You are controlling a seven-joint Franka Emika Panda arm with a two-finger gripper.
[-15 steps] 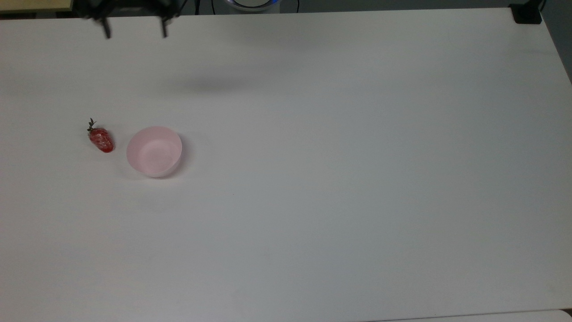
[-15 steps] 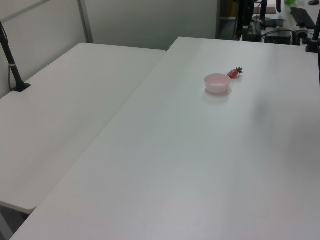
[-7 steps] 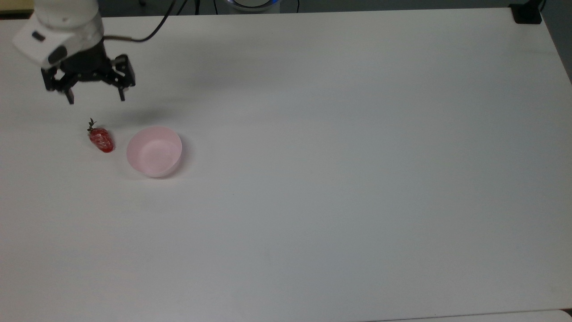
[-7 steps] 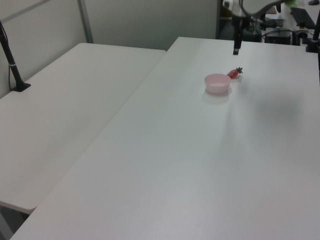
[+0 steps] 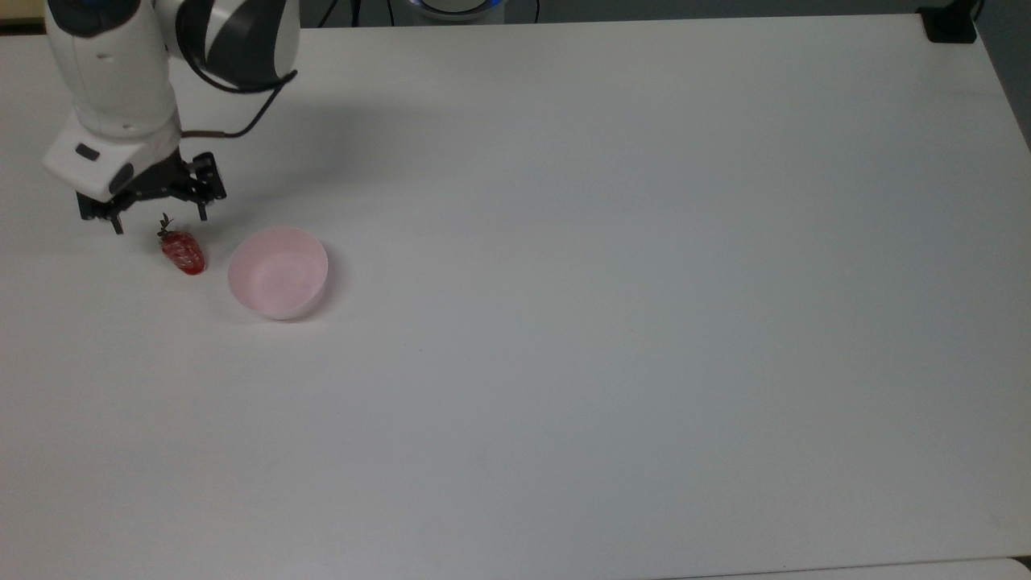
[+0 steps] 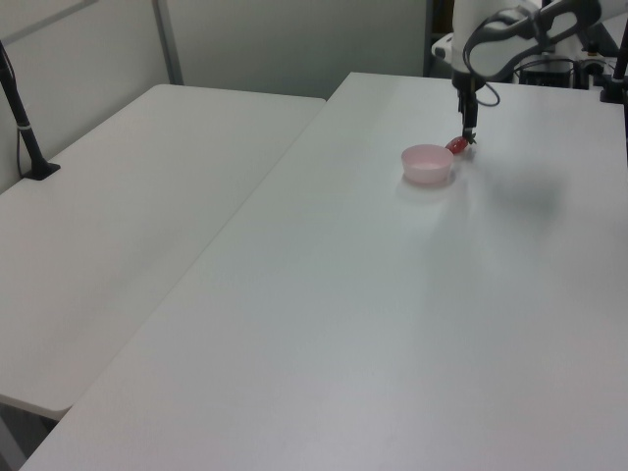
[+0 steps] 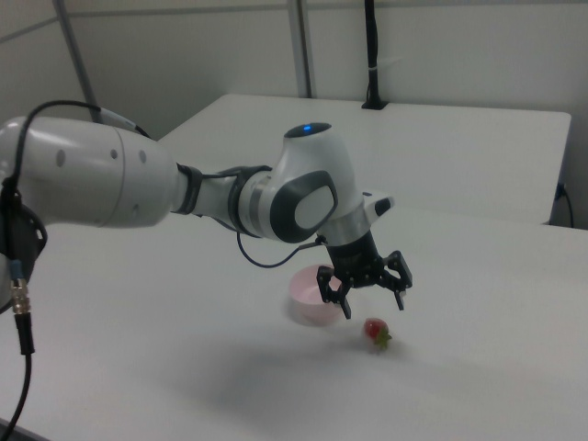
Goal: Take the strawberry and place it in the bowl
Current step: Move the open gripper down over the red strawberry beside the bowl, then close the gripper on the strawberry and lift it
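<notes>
The strawberry, glossy red with a dark leafy stem, lies on the white table just to the top view's left of the pale pink bowl. The bowl stands upright with nothing inside. My gripper is open and points down, its two black fingers spread either side of the stem end. In the right view the gripper hangs a little above the strawberry, apart from it, with the bowl just behind. In the left view the gripper stands over the strawberry, beyond the bowl.
The white table stretches wide and bare toward the top view's right and bottom. A black clamp sits at its far right corner. In the left view a second white table adjoins on the left, with a black post.
The arm has swung down from the top view's upper edge and now hangs low over the strawberry, fingers still spread. Strawberry and bowl have not moved.
</notes>
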